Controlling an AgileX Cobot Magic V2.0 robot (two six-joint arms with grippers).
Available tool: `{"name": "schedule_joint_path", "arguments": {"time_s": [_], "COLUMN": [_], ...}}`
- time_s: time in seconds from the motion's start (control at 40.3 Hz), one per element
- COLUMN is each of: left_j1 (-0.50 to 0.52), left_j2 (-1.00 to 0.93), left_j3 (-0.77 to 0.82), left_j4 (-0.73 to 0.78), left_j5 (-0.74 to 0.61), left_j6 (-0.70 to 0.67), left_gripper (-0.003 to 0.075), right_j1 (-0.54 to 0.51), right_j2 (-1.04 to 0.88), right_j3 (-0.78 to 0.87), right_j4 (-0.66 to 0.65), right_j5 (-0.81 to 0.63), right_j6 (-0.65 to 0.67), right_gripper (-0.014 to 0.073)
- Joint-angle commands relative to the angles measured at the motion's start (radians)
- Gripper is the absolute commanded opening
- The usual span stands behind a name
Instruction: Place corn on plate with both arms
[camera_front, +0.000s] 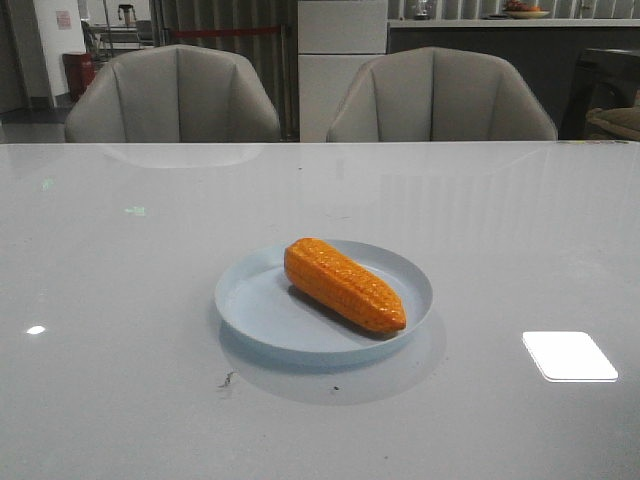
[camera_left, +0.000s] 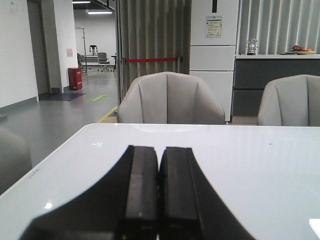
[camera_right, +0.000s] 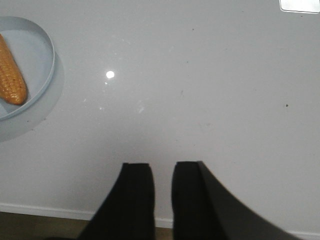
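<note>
Orange corn (camera_front: 344, 284) on plate (camera_front: 262, 306), jaws apart

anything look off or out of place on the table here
Nothing stands out. The corn lies diagonally inside the plate, whole and undamaged, with nothing spilled. The only marks are a few small dark specks and a white square on the table, plus bright light reflections on its glossy top.

Black flat-padded tool (camera_left: 159, 192) fingers (camera_right: 136, 200)
</note>
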Motion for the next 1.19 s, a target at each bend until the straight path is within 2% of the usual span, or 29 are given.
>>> {"name": "schedule_joint_path", "arguments": {"time_s": [0.0, 0.074, 0.273, 0.521, 0.744, 1.042, 1.166], "left_j1": [0.002, 0.002, 0.002, 0.002, 0.002, 0.002, 0.002], "left_j2": [-0.018, -0.018, -0.018, -0.018, -0.018, -0.018, -0.018], "left_j3": [0.038, 0.038, 0.038, 0.038, 0.038, 0.038, 0.038], "left_j4": [-0.008, -0.008, -0.008, -0.008, -0.008, -0.008, -0.008], "left_j5": [-0.077, -0.077, -0.077, -0.077, -0.077, -0.077, -0.077], "left_j6": [0.0, 0.0, 0.0, 0.0, 0.0, 0.0, 0.0], "left_gripper": [0.0096, 0.0096, 0.0096, 0.0096, 0.0096, 0.0096, 0.0096], "right_j1": [-0.006, -0.006, -0.006, -0.006, -0.002, 0.134, 0.176], "right_j2": [-0.011, -0.019, -0.051, -0.145, -0.311, -0.511, -0.585], "right_j3": [-0.028, -0.028, -0.028, 0.005, 0.229, 0.477, 0.559], "right_j4": [0.022, 0.024, 0.053, 0.102, 0.198, 0.215, 0.215], "right_j5": [-0.057, -0.057, -0.081, -0.292, -0.599, -0.799, -0.828], "right_j6": [-0.007, -0.007, -0.007, -0.007, -0.007, -0.007, -0.007], "right_gripper": [0.0118, 0.0047, 0.0057, 0.0057, 0.0057, 0.0057, 0.0057]}}
